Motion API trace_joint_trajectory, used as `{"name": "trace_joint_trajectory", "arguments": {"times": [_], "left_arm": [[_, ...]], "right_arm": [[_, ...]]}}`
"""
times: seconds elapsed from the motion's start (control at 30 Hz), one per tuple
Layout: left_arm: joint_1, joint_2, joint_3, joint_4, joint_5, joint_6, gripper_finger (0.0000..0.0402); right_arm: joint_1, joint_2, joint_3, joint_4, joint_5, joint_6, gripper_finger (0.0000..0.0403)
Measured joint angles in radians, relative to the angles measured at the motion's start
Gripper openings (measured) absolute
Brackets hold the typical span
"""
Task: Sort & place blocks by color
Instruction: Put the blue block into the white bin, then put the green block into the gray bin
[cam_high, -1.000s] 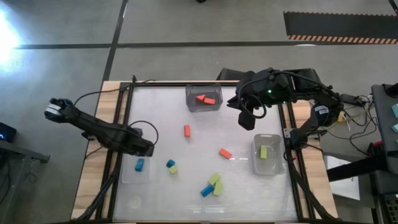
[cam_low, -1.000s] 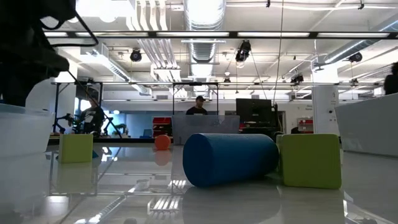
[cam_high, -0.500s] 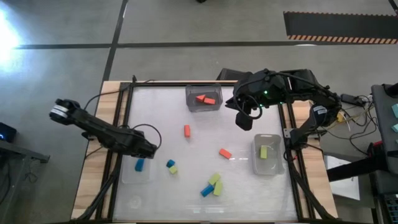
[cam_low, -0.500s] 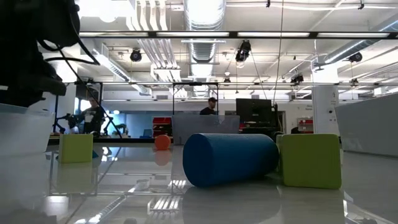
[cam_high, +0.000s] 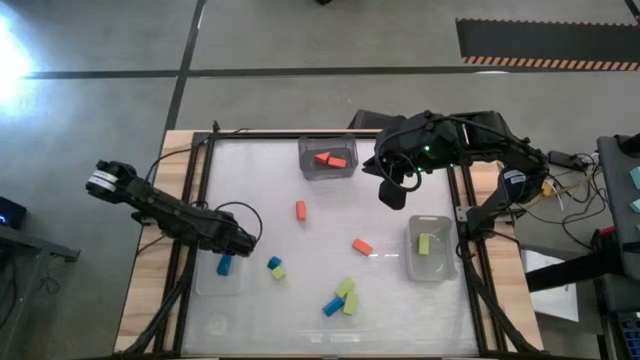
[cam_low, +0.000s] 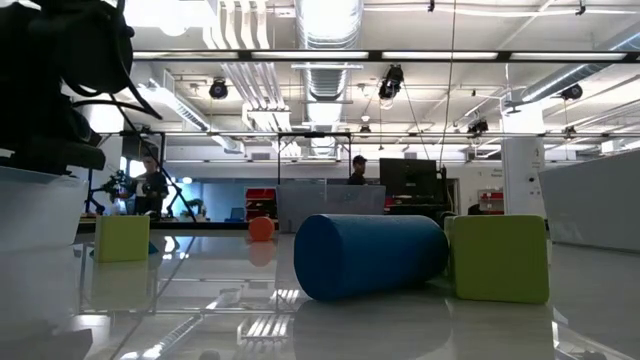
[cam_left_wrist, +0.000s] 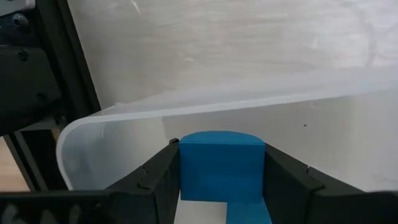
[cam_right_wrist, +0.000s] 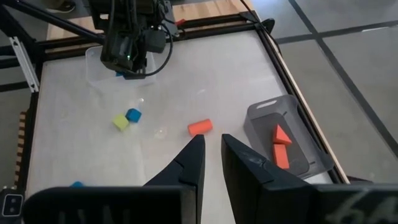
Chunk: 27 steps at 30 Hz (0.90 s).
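My left gripper (cam_high: 240, 240) hangs over the clear bin (cam_high: 205, 283) near the table's left edge and is shut on a blue block (cam_left_wrist: 221, 165). Another blue block (cam_high: 223, 265) lies in that bin. My right gripper (cam_high: 393, 193) hovers right of the far bin (cam_high: 305, 168), which holds two orange blocks (cam_high: 328, 158). Its fingers (cam_right_wrist: 194, 160) are shut but for a narrow slit and hold nothing. Loose on the table lie orange blocks (cam_high: 300, 209) (cam_high: 362, 246), blue blocks (cam_high: 273, 263) (cam_high: 331, 306) and yellow-green blocks (cam_high: 347, 295). The right bin (cam_high: 440, 268) holds one yellow-green block (cam_high: 424, 244). My left gripper pinches the blue block by two opposite flat sides (cam_left_wrist: 181, 171), one finger on each. The block's rounded top shows between the fingers. It is held above the bin's floor, inside the bin's rim (cam_left_wrist: 186, 107). The high view hides the contact under the gripper.
Black frame rails (cam_high: 185, 215) run along the table's left and right sides, with cables beside both arms. In the low view a blue block (cam_low: 370, 255) and a yellow-green one (cam_low: 500, 258) lie close to the camera. People stand in the room far behind.
My left gripper has moved a little toward the table's right and near edge, staying over the left bin with the blue block between its fingers. My right gripper has shifted slightly toward the table's left. No loose block has moved.
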Motion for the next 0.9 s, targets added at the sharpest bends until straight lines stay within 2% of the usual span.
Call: {"name": "trace_joint_trajectory", "arguments": {"times": [0.27, 0.6, 0.9], "left_arm": [[0.0, 0.004, 0.0, 0.003, 0.0, -0.002, 0.0169], [0.0, 0.004, 0.0, 0.004, 0.0, 0.002, 0.0222], [0.0, -0.065, 0.075, -0.001, 0.001, 0.095, 0.0228]], "right_arm": [[0.0, 0.0, 0.0, -0.001, 0.0, -0.007, 0.0043], [0.0, 0.0, 0.0, -0.002, 0.0, 0.011, 0.0043], [0.0, 0.002, -0.004, -0.007, -0.003, 0.171, 0.0043]]}}
